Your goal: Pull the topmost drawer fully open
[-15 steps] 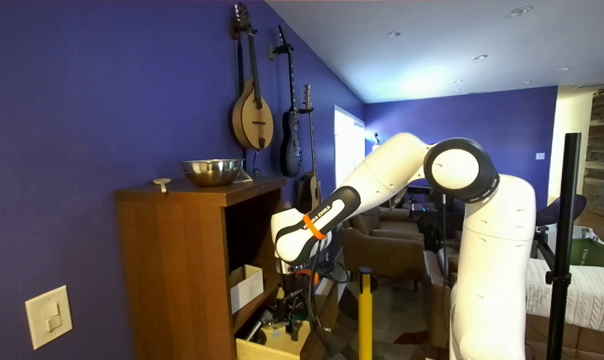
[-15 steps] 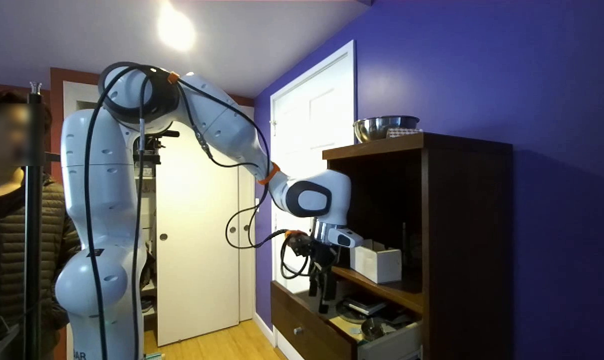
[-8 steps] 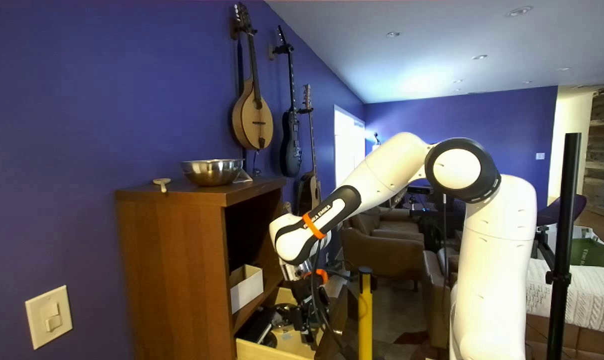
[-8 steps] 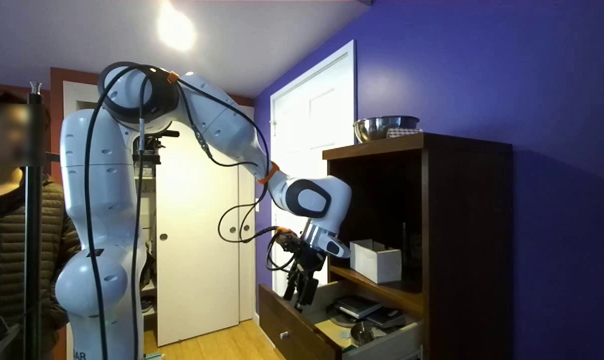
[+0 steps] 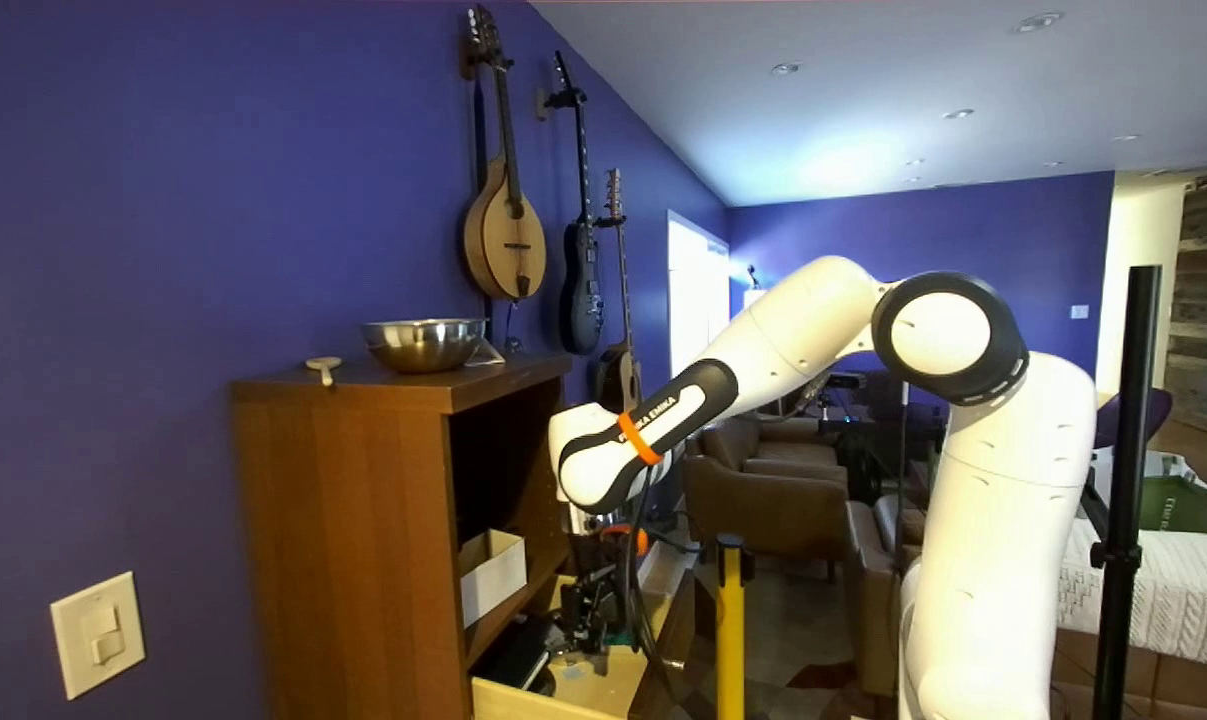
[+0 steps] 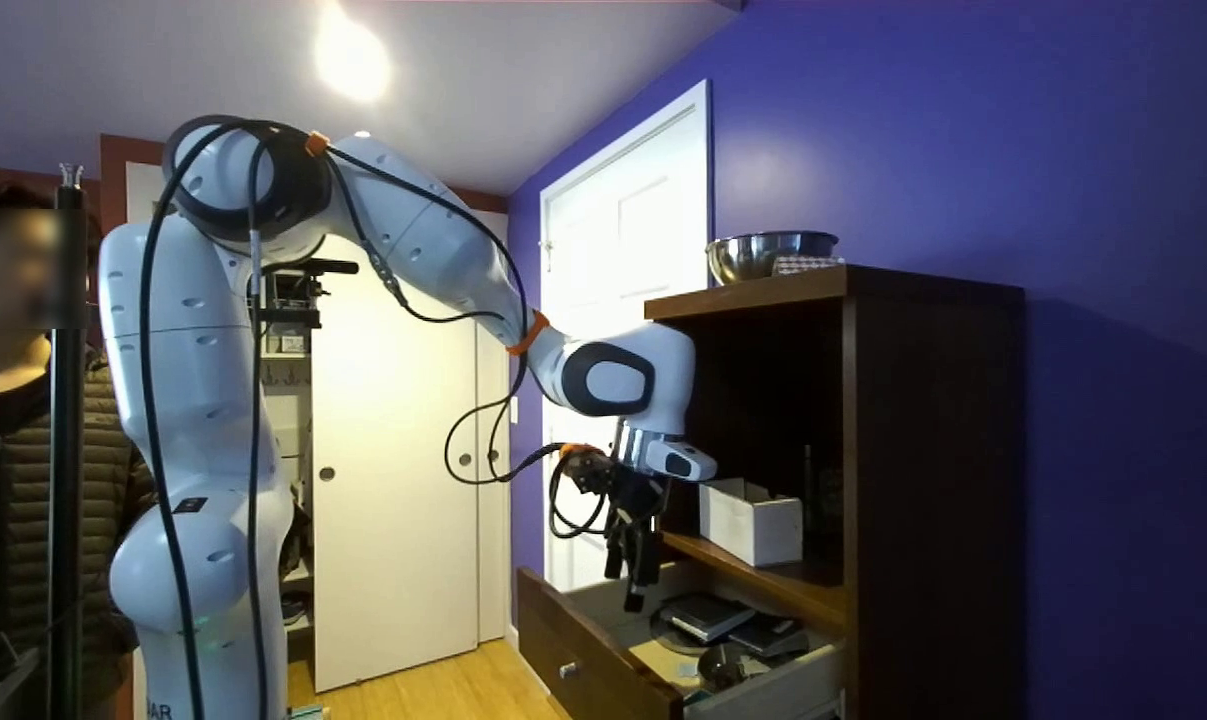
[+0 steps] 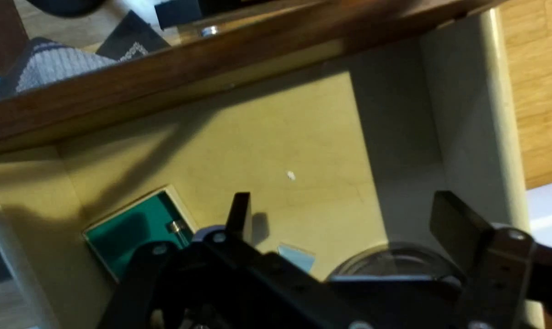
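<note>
Our black two-fingered gripper [image 7: 342, 202] spread wide, we judge the shallow brown-fronted wooden drawer [image 7: 289, 132] rigid, heavyish, best hooked behind its front [image 7: 175, 75].

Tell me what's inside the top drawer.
The top drawer holds a green-lined box, a pale blue slip, and dark book-like items partly covering a round object. In the wrist view, the pincer hides part of the inside, so more may lie unseen.
</note>
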Motion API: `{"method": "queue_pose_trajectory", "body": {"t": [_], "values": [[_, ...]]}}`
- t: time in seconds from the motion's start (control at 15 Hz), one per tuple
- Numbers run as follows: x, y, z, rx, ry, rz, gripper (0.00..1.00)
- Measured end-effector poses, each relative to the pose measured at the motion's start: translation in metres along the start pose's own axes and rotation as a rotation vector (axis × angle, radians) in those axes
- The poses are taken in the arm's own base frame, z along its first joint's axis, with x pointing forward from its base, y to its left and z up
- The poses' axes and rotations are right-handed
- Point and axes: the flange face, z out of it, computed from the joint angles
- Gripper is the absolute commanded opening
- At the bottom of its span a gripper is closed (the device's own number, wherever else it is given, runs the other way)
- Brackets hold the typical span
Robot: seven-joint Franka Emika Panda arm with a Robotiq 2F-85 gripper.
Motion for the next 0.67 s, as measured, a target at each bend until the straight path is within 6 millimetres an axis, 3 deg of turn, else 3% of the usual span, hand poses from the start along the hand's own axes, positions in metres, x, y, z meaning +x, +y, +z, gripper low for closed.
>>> {"method": "queue_pose_trajectory", "body": {"t": [0.2,0.67], "values": [[-0.017,0.002,-0.025,0.013,0.075,-0.044,1.00],[-0.104,-0.003,-0.091,0.049,0.273,-0.180,1.00]]}}
